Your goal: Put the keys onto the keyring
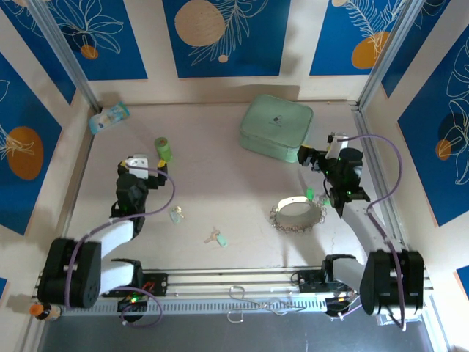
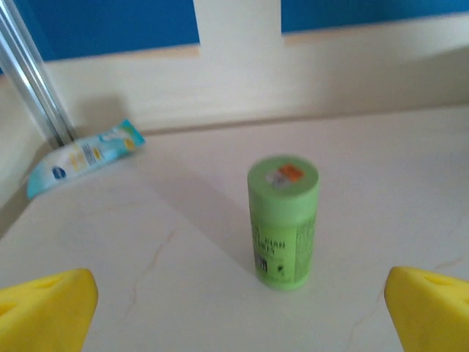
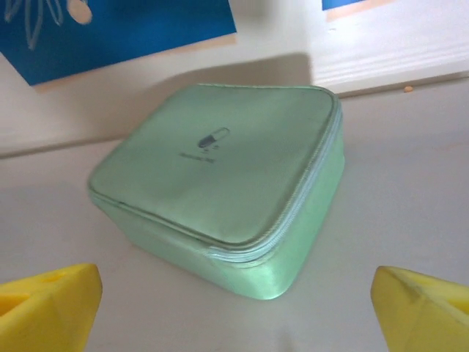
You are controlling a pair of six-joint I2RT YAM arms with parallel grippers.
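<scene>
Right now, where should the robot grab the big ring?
Grab the ring by its thin rim from straight above, one claw finger inside the loop and one outside. It lies flat on the table, so a sideways pinch would probably just slide off. The right-hand edge looks best: it's nearest the right claw, which is open.

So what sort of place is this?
Probably a lab test cell: pale tabletop walled by blue floral panels, aluminium frame posts, and a mounting rail at the near edge.
</scene>
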